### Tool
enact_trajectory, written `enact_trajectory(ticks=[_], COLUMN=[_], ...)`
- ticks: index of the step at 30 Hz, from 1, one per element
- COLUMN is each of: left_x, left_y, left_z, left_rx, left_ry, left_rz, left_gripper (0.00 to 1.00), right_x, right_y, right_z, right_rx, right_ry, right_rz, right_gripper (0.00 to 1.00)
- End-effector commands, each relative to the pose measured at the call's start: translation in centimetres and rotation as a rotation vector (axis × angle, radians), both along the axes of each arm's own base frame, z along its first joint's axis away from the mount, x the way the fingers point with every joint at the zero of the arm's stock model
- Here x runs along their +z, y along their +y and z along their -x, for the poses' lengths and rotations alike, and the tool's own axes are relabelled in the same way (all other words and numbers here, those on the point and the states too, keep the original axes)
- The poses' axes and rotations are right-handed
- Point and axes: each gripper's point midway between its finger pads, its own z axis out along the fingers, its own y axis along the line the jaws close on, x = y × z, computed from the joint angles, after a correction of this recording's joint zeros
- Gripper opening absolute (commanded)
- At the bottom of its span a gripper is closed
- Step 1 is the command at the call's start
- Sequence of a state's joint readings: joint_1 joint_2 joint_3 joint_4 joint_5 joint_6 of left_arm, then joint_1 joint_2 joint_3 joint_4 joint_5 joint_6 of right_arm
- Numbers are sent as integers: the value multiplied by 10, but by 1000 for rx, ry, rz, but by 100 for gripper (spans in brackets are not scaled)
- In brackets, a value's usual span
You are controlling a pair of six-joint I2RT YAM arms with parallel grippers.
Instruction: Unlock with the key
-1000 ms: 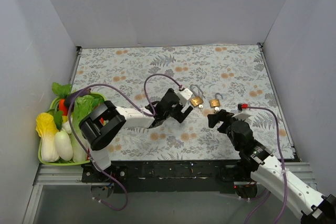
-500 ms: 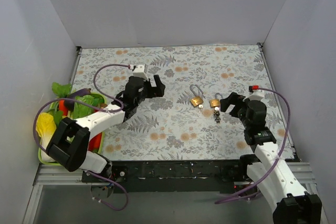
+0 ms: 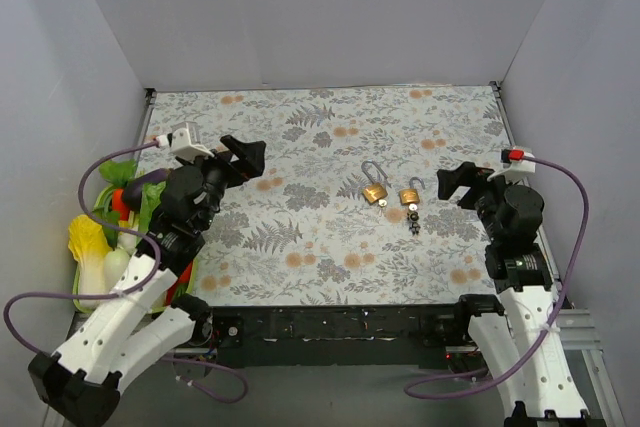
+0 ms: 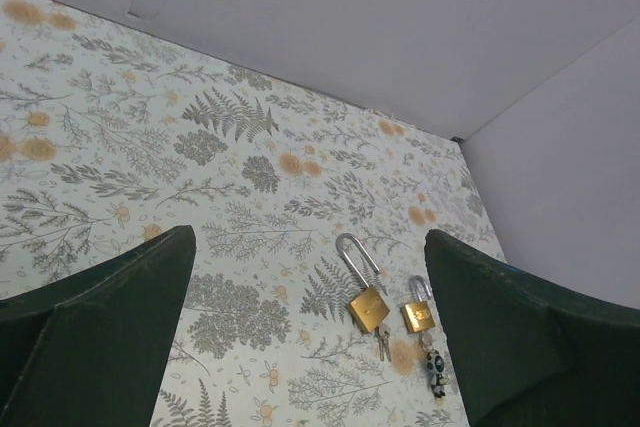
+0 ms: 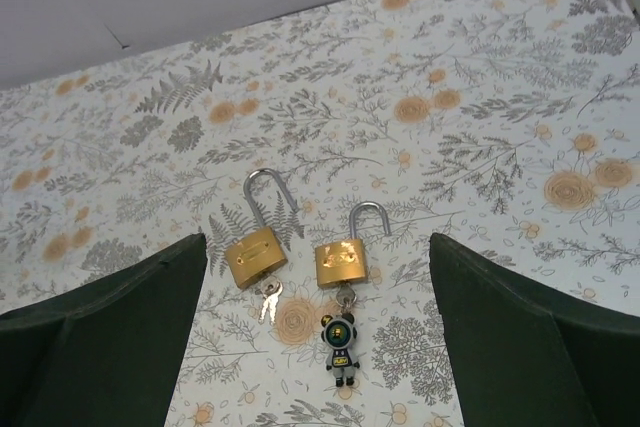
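Two brass padlocks lie side by side mid-table. The long-shackled padlock [image 3: 375,192] [image 4: 368,307] [image 5: 255,255] has a small silver key [image 5: 267,299] [image 4: 382,344] in its base. The shorter padlock [image 3: 409,196] [image 4: 418,316] [image 5: 343,262] has a key with a bear charm [image 5: 341,342] [image 4: 435,372] [image 3: 414,219] in its base. My left gripper [image 3: 245,157] [image 4: 308,237] hovers open well to the left of them, holding nothing. My right gripper [image 3: 455,183] [image 5: 318,239] hovers open to their right, also holding nothing.
A green tray [image 3: 78,292] of cabbage and other vegetables sits at the table's left edge beside the left arm. Grey walls close in the back and both sides. Purple cables loop off both arms.
Both grippers have drawn back from the padlocks, the left swinging far left and the right moving right. The padlocks and keys lie where they were.
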State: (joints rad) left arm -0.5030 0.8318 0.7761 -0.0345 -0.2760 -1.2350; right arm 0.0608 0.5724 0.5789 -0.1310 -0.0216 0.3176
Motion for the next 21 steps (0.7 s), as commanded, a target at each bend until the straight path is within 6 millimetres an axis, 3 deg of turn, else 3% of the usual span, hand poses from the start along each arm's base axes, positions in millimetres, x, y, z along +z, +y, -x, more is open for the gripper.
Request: enact_trajectory(ticks=[1, 3, 9, 21], left_x=[10, 9, 15, 18], left_y=[30, 39, 54, 54], left_z=[24, 30, 43, 47], left_rx=[77, 102, 138, 129], left_ry=[3, 15, -1, 4], left_rz=[-33, -54, -68, -73], left_gripper=[98, 98, 98, 98], right_x=[34, 41, 35, 35], right_y=[-7, -7, -13, -13], right_z=[13, 19, 22, 23], right_rx=[-13, -13, -41, -39], right_ry=[-103, -147, -153, -152], right_rz=[45, 48, 63, 66], right_gripper=[98, 98, 98, 98])
